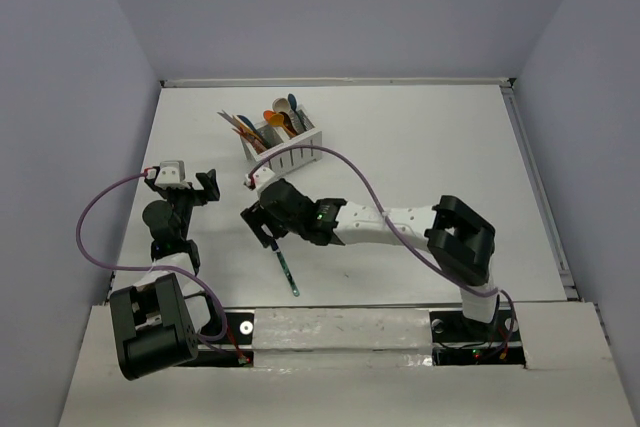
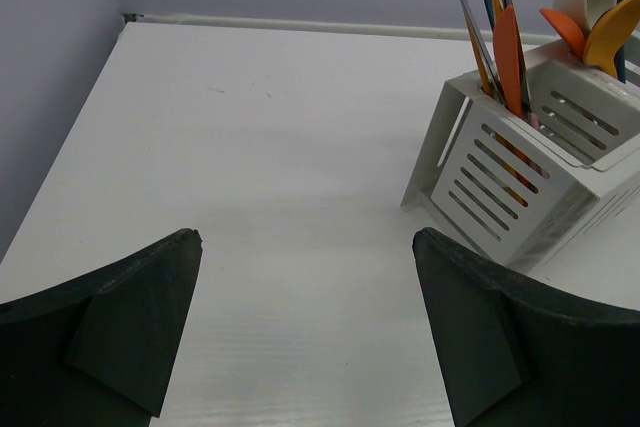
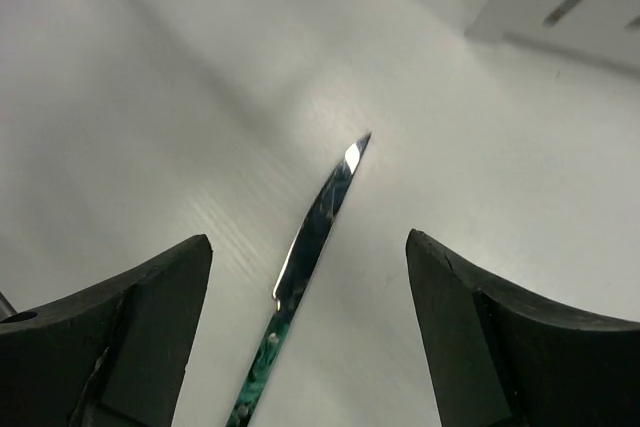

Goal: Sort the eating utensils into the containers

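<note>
We see one knife (image 1: 287,269) with a teal handle lying on the white table (image 1: 420,147), low in the centre of the top view. Its shiny blade (image 3: 318,215) points up between the fingers of the right gripper (image 3: 308,247), which stand wide apart on either side without touching it. The other utensils stand in the white slotted caddy (image 1: 290,157) in the upper middle, spoons (image 1: 283,117) in one compartment and knives (image 1: 238,125) in the other. The left gripper (image 2: 305,242), its fingers also spread, hovers at left near the caddy.

Glossy mirror-like metal knife blade (image 3: 325,209); matt white slotted caddy (image 2: 530,187); smooth white table (image 2: 280,147).
</note>
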You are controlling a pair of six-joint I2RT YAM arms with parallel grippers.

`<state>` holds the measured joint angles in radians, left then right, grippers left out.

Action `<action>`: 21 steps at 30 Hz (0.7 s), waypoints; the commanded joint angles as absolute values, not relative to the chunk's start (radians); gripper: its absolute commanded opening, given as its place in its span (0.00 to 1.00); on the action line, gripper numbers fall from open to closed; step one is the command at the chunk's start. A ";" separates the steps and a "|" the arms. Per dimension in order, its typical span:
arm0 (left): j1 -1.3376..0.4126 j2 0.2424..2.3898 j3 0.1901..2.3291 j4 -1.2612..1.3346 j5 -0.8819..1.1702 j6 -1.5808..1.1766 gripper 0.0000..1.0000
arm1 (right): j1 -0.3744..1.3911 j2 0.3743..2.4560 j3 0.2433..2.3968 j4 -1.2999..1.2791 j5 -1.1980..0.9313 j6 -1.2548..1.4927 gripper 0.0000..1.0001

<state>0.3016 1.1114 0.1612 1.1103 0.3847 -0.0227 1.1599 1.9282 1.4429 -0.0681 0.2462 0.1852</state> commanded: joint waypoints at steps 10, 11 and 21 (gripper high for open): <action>0.305 1.086 0.152 1.190 0.385 -0.005 0.99 | 1.243 2.049 1.479 -0.417 0.173 0.500 0.72; 0.305 1.086 0.152 1.189 0.385 -0.005 0.99 | 1.255 2.055 1.482 -0.423 0.173 0.509 0.71; 0.304 1.088 0.152 1.190 0.387 -0.005 0.99 | 1.264 2.148 1.526 -0.540 0.233 0.555 0.39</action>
